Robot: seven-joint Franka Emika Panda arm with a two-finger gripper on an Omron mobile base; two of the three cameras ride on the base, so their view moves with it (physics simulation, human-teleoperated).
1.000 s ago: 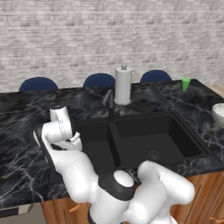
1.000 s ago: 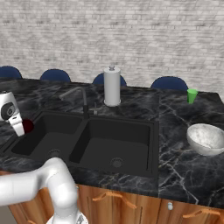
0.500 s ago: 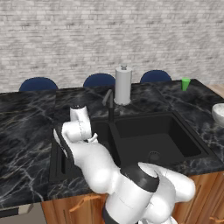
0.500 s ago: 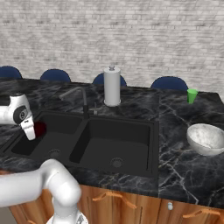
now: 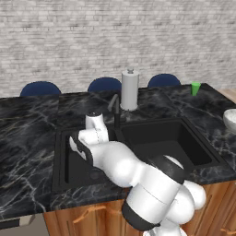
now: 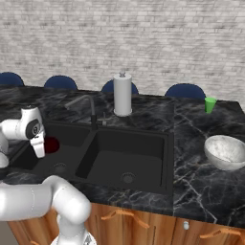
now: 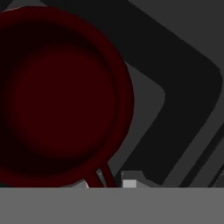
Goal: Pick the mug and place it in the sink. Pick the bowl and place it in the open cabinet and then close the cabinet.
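The arm reaches forward from the base and bends down over the left basin of the sink (image 6: 158,143), whose front edge runs along the near side of the black marble worktop (image 5: 27,138). The gripper (image 6: 40,147) hangs at that basin with its jaws drawn narrow, clamped on the handle of the mug (image 6: 50,144), and in the right base view the dark red mug shows just beside the white hand, above the basin floor near the round drain (image 6: 60,167). In the hand view the mug (image 7: 61,96) looms large, its open mouth facing the camera and its thin handle at the bottom, with the dark basin floor behind it; whether the mug touches that floor cannot be told. The right basin lies bare but for its own drain (image 6: 127,177). The bowl (image 6: 226,152) sits on the worktop to the right of the sink, well apart from the mug and close to the right edge. At the back edge of the sink the black faucet (image 6: 88,107) rises over the divider, and a paper towel roll (image 6: 122,94) stands upright just behind it. A small green cup (image 6: 210,105) stands at the far right corner of the worktop. Beyond the far edge, blue chair backs (image 6: 185,91) line up before a grey brick wall (image 6: 143,43).
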